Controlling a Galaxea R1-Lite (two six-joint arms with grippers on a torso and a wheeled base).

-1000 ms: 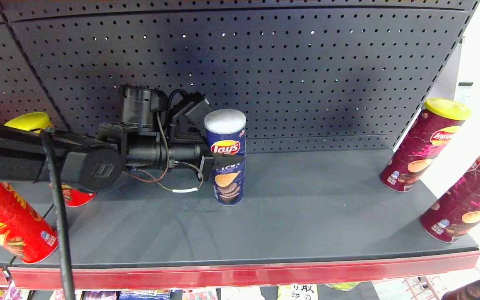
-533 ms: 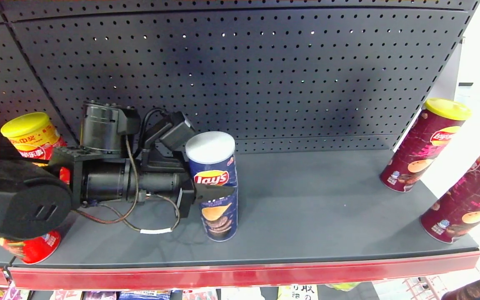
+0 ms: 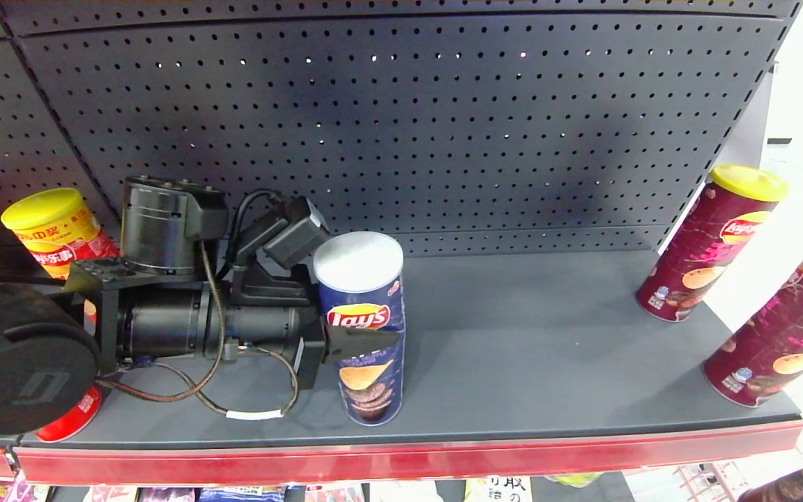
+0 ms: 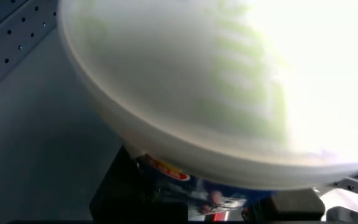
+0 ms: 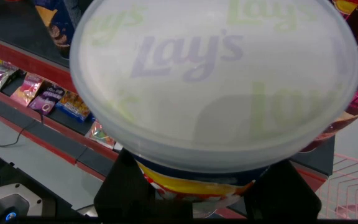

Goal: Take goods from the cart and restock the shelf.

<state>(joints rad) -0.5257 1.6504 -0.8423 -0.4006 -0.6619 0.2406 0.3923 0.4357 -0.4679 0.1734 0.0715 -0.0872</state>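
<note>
Two white-lidded chip cans are in hand, one per arm. On the head view the left gripper (image 3: 365, 341) is clamped around the middle of the blue can (image 3: 372, 383), one black finger (image 3: 363, 343) lying across the label and the other hidden behind the can. This blue can stands upright close to the front edge of the shelf (image 3: 527, 348), left of centre; whether its base rests on the board or sits just above it cannot be confirmed. The left wrist view shows the same can from above, its pale lid (image 4: 216, 93) close to the lens and the dark gripper (image 4: 204, 200) closed on the body below. In the right wrist view the right gripper (image 5: 201, 193) is closed on a second can (image 5: 216, 74), a black finger (image 5: 124, 186) on each side of its blue and yellow body, held away from the shelf, with packets (image 5: 42, 93) on a lower tier beyond it. At the right end of the shelf stand two maroon cans with yellow lids, one at the back (image 3: 712, 244) and one near the front (image 3: 785, 328), well apart from the blue can. At the left end a red can with a yellow lid (image 3: 56, 226) stands behind the left arm. Behind all of it runs the perforated back panel (image 3: 443, 125), and a red rail (image 3: 443, 457) fronts the board.
</note>
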